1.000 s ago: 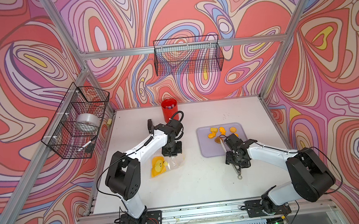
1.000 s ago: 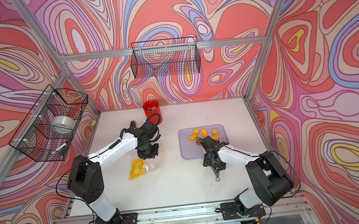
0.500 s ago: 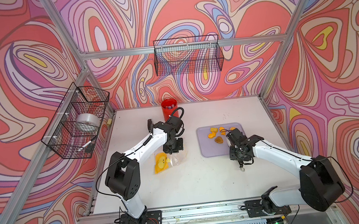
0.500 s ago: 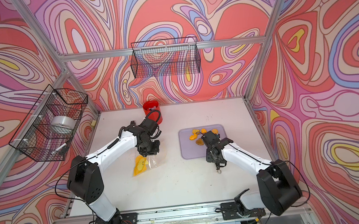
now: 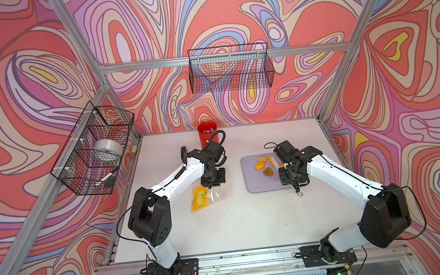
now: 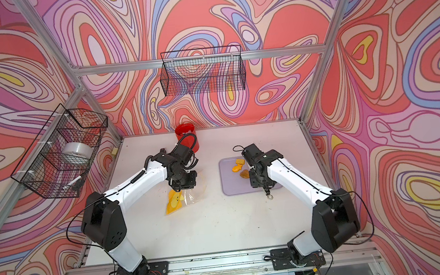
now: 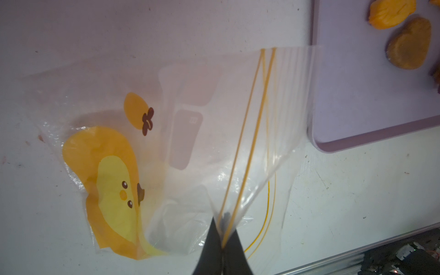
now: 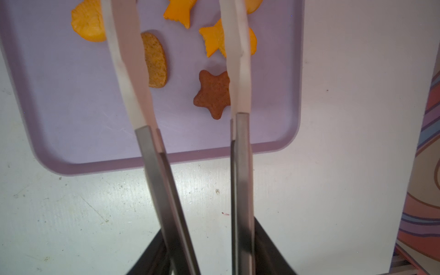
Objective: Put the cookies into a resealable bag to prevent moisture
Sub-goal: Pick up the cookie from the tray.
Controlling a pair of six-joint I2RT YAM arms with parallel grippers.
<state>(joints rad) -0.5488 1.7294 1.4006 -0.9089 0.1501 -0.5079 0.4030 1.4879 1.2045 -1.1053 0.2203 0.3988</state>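
Clear resealable bag (image 7: 190, 119) pinched at zip edge by left end effector (image 7: 222, 238); right end effector (image 8: 207, 238) clamps tongs (image 8: 152, 152).

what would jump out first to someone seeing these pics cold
The swirly pink, lilac and blue patterned walls surround the white table. On it, the left gripper pinches the zip edge of a clear crinkly plastic bag printed with a yellow-orange cartoon face. The right gripper holds metal tongs with white tips over small orange and brown shaped cookies on a flat lilac tray.

Orange, brown cookies (image 8: 89, 22); lilac tray (image 8: 83, 119)
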